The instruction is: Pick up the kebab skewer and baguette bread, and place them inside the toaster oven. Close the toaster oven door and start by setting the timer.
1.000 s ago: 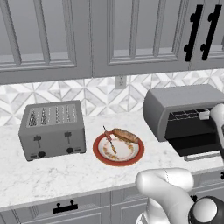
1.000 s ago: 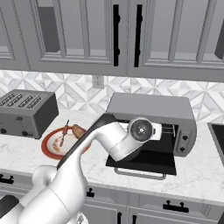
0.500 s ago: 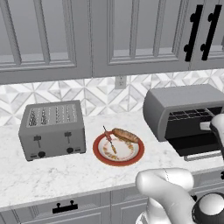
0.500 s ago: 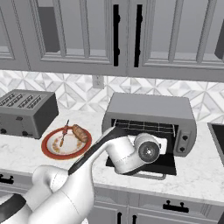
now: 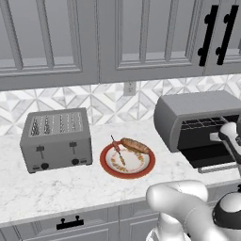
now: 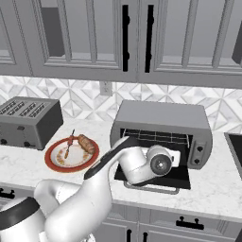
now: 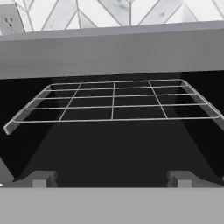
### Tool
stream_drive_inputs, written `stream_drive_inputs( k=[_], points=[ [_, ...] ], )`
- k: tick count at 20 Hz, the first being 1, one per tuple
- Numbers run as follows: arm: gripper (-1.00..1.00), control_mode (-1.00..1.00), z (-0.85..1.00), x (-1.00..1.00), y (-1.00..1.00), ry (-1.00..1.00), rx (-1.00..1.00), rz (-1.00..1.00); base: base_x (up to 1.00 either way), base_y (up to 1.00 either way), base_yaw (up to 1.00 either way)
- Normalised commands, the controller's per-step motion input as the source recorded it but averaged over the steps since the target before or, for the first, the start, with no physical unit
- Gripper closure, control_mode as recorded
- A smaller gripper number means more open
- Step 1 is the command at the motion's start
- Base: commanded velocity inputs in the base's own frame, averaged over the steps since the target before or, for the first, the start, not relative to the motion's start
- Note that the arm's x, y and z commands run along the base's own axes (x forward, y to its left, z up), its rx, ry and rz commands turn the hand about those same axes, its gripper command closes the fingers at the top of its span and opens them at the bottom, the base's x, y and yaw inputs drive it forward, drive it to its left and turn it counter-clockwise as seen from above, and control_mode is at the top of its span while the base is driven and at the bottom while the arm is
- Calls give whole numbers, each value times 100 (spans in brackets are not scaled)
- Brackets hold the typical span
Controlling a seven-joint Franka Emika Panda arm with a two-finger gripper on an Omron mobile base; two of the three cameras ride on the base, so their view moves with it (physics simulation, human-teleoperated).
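Toaster oven point(image 6: 163, 124): set on the counter point(image 5: 70, 188), its door point(image 6: 156, 178) lowered flat, wire rack point(image 7: 113, 100) bare. Gripper point(image 7: 111, 177): held directly before the open cavity, fingertips point(image 7: 41, 178) spread wide apart, nothing between them. Red-rimmed plate point(image 5: 107, 164): placed between the four-slot toaster point(image 5: 56, 139) and the oven. Kebab skewer point(image 5: 117, 151): laid on the plate at about 10 o'clock. Baguette bread point(image 5: 135, 145): laid at the plate's 1 o'clock rim (just beside the skewer)
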Motion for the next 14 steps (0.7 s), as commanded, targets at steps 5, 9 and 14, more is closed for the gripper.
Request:
stream_drive_inputs(
  k=[5, 9, 14],
  points=[
    [-100, -100, 0, 36, 0, -2, 0, -1, 0, 0, 0],
    [-100, -100, 0, 12, 0, -10, 0, 0, 0, 0, 0],
    [-100, -100, 0, 6, 0, -16, 0, 0, 0, 0, 0]
  ],
)
